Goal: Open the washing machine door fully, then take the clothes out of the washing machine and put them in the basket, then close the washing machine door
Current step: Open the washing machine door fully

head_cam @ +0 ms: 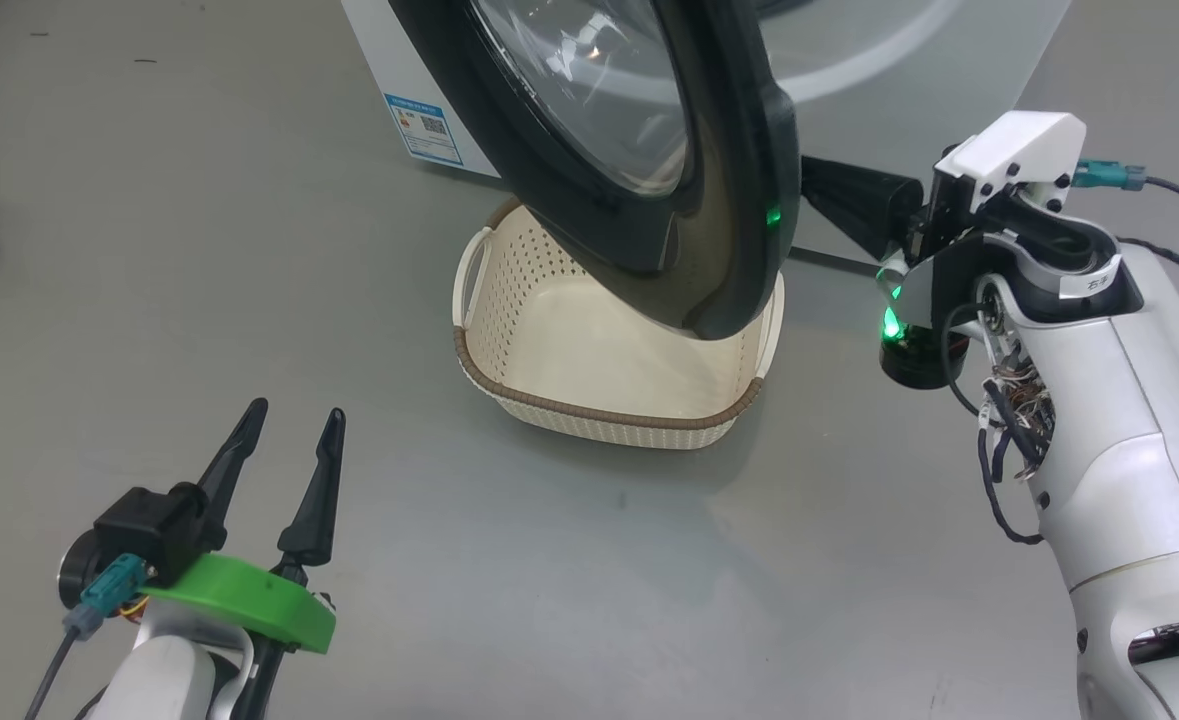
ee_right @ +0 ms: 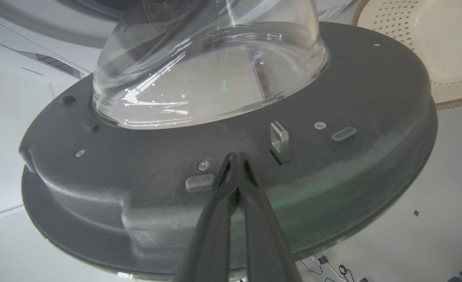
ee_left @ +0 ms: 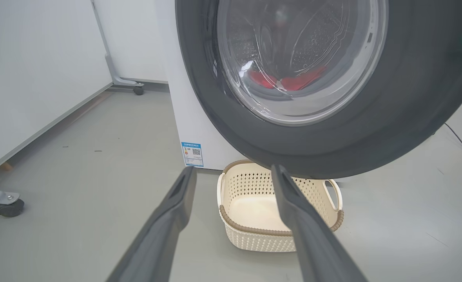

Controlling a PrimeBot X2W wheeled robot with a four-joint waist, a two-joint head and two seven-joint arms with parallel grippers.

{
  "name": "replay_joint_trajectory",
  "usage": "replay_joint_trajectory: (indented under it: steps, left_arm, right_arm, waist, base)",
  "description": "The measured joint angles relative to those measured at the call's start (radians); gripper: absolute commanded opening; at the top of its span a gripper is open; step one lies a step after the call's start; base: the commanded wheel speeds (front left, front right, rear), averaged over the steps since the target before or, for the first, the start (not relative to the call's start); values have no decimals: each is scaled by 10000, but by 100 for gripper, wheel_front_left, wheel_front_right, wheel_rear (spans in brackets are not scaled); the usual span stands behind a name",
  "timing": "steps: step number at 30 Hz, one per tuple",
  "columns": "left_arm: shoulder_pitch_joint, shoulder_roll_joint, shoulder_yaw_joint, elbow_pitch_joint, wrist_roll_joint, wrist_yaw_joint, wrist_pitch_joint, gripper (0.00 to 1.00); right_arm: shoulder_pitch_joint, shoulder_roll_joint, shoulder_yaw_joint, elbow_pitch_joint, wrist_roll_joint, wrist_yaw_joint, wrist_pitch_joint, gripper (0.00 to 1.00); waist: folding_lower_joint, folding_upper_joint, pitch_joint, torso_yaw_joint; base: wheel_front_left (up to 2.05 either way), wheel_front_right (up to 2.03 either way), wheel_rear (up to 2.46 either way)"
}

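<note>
Laundry robot at work on a grey floor [head_cam: 149, 300]: the washing machine door [head_cam: 739, 200], a wide black ring around a bulging glass bowl [head_cam: 589, 90], stands swung out from the white washing machine [ee_left: 193, 117]. It hangs above the far side of the basket [head_cam: 604, 412], which sits on the floor just in front of the machine, its cream bottom in plain sight. Red clothes [ee_left: 293, 81] lie low in the steel drum [ee_left: 313, 51], glimpsed through the door's glass from the left wrist camera. The right end effector [ee_right: 236, 156] is closed, its two dark fingers [ee_right: 215, 219] pinched together with nothing between them. Their tips are set against the inner face of the door rim, just beside the metal latch hook [ee_right: 279, 141] and below the glass bowl. From the head camera the right arm [head_cam: 1099, 400] reaches in from the right, behind the door's edge, a green light [head_cam: 891, 322] glowing at its wrist. The left end effector [head_cam: 296, 410] hangs at the lower left, well apart from basket and door, fingers spread open and holding nothing, pointed toward the machine. A small blue label [head_cam: 424, 128] marks the machine's front low down, near the basket.
</note>
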Motion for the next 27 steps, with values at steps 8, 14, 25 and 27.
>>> replay_joint_trajectory:
  steps: [8, 14, 25, 27]
  left_arm:
    - [152, -8, -10, -17, 35, 0, 0, 100]
    - [157, -8, -59, -59, 82, 0, 0, 100]
    - [152, -75, -81, -96, 92, 0, 0, 100]
    - [152, -77, -84, -94, 92, 0, 0, 100]
  right_arm:
    - [273, 23, 1026, -174, 788, 0, 92, 0]
    - [304, 15, 1829, -251, 1383, 0, 38, 0]
    - [308, -21, 3797, -867, 2627, 0, -244, 0]
    - [308, 2, 4159, -947, 2809, 0, -293, 0]
  waist:
    - [0, 0, -146, 6]
    - [0, 0, -128, 56]
    - [0, 0, 63, 359]
    - [0, 0, 73, 381]
  base:
    - [0, 0, 0]
    - [0, 0, 0]
    - [0, 0, 0]
    - [0, 0, 0]
